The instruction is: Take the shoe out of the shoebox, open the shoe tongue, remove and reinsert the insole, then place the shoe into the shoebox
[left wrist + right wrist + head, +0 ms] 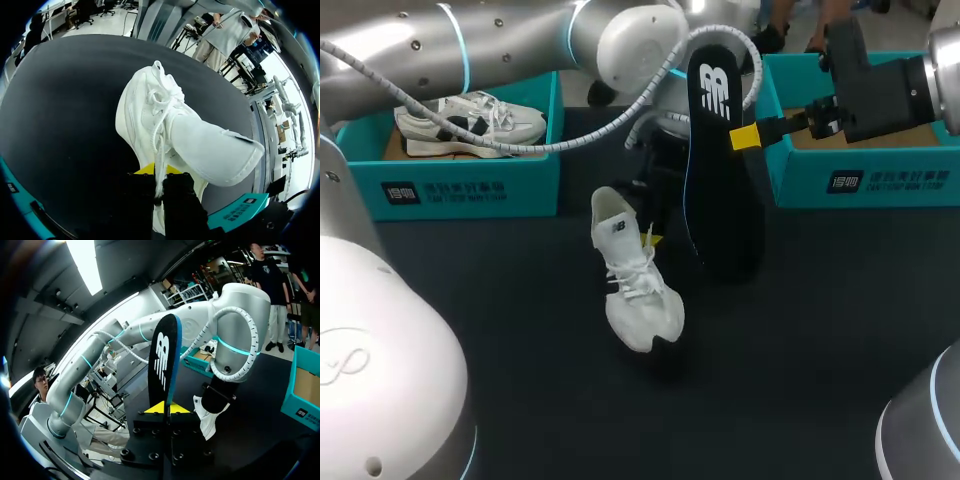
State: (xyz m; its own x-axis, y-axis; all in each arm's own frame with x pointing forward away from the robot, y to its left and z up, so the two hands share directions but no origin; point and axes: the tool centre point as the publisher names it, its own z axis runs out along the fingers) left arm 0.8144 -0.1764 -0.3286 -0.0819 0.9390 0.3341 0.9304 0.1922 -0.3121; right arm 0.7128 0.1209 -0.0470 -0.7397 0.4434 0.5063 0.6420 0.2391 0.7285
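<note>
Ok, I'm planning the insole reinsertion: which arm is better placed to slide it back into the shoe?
Right. The right hand is shut on the black insole, held upright beside the white shoe. The left hand grips that shoe, holding it toe-down, so it is likely better left steadying it.

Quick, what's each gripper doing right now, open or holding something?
Left gripper: shut on the white shoe.
Right gripper: shut on the black insole.

I saw the white shoe (632, 285) at the frame's centre, tilted heel-up and toe-down, its laces loose. The black insole (715, 150), white logo showing, was upright just right of it. The teal shoebox (860, 180) sat open at upper right.
</note>
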